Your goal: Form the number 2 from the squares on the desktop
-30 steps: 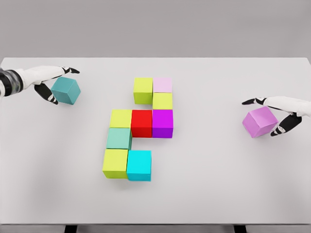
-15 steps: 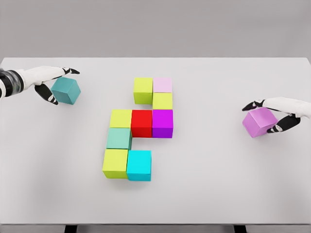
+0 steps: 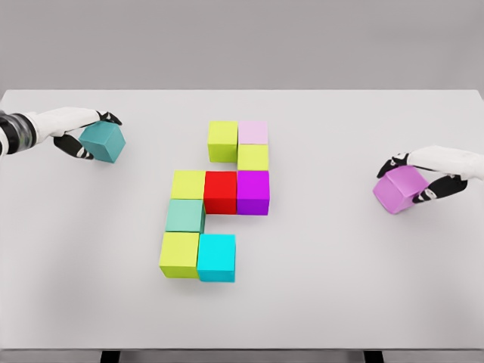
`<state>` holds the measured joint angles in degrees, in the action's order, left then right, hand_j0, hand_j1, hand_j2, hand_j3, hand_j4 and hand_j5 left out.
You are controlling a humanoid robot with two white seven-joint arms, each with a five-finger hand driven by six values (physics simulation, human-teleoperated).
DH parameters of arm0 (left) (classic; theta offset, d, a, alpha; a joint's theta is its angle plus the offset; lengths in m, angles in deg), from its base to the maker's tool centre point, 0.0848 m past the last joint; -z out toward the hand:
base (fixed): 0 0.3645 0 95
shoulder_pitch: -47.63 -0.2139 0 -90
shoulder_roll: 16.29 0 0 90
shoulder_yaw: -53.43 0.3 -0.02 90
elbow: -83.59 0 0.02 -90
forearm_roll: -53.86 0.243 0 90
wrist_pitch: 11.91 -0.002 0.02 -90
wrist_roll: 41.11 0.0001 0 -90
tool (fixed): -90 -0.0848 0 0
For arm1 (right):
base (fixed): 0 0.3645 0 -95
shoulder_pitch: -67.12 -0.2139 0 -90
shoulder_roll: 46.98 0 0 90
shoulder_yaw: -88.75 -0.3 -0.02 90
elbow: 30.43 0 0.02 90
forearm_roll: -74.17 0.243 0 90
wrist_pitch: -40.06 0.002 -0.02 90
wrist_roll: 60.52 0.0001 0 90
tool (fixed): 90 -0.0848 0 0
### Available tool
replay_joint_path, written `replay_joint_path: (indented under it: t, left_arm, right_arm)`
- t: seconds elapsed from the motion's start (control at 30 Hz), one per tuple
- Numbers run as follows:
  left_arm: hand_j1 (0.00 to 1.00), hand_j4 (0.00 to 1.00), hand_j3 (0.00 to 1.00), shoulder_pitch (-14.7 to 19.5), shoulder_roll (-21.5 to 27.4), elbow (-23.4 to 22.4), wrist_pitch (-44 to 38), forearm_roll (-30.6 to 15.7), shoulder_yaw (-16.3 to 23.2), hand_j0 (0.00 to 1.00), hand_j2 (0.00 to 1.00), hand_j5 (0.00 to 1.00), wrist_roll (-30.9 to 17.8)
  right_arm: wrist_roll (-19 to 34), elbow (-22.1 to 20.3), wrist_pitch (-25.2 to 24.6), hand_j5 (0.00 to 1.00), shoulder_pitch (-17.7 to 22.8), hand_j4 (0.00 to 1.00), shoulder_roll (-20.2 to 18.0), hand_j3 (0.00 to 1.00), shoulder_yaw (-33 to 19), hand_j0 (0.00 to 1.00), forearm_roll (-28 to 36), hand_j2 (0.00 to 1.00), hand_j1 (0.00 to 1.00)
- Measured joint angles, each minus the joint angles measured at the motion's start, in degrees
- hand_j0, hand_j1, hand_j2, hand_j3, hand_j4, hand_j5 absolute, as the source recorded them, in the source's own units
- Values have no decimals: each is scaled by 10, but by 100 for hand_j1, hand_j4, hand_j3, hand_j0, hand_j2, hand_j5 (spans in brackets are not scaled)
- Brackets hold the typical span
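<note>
Several coloured cubes sit joined in the middle of the white table [image 3: 318,287]: a lime cube [image 3: 223,141] and pale pink cube [image 3: 252,133] at the top, a yellow-green cube [image 3: 252,157] below, then a row of yellow-green [image 3: 187,184], red [image 3: 221,191] and purple [image 3: 253,192]. Under that stand a mint cube [image 3: 185,216], a lime cube [image 3: 179,254] and a cyan cube [image 3: 217,257]. My left hand [image 3: 85,134] is shut on a teal cube [image 3: 103,141] at the far left. My right hand [image 3: 414,179] is shut on a violet cube [image 3: 400,189] at the right, tilted.
The table's back edge runs along the top and its front edge near the bottom of the view. Bare tabletop lies between each held cube and the central group.
Both hands have closed their fingers tighter around their cubes. The violet cube has shifted slightly left and up and tilted; the teal cube has barely moved.
</note>
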<state>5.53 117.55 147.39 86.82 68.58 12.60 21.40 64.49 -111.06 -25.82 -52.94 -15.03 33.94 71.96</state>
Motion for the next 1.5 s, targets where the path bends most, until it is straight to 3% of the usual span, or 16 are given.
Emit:
replay_joint_path:
  t: [0.2, 0.33, 0.6, 0.83, 1.23, 1.33, 1.5]
  left_arm:
    - [64, 64, 64, -1, 1, 2, 0, -1, 0, 64, 64, 64, -1]
    - [61, 61, 61, -1, 1, 3, 0, 0, 0, 61, 61, 61, -3]
    - [56, 56, 56, -5, 0, 7, 2, 2, -1, 56, 56, 56, -4]
    - [55, 55, 55, -8, 1, 41, 3, -4, -2, 55, 55, 55, -3]
    - [50, 50, 50, -2, -3, 85, 1, -17, -6, 50, 50, 50, -2]
    - [50, 50, 50, 0, -9, 87, 0, -17, -6, 50, 50, 50, -2]
    - [51, 51, 51, 1, -22, 87, 0, -17, -7, 51, 51, 51, -2]
  right_arm:
    - [0, -7, 81, 66, -4, 66, -2, 66, 0, 66, 0, 66, 66]
    - [0, -24, 103, 66, -4, 66, -9, 66, 1, 66, -1, 66, 66]
    - [0, -69, 110, 66, -3, 66, -14, 66, 10, 66, -1, 66, 66]
    - [0, -126, 110, 65, -3, 65, -6, 65, 27, 65, -3, 65, 65]
    - [0, -146, 110, 65, -22, 65, 48, 65, 46, 65, -22, 65, 65]
    - [0, -147, 110, 65, -60, 65, 71, 65, 79, 65, -40, 65, 65]
    - [0, -147, 111, 65, -60, 65, 91, 65, 114, 65, -56, 65, 65]
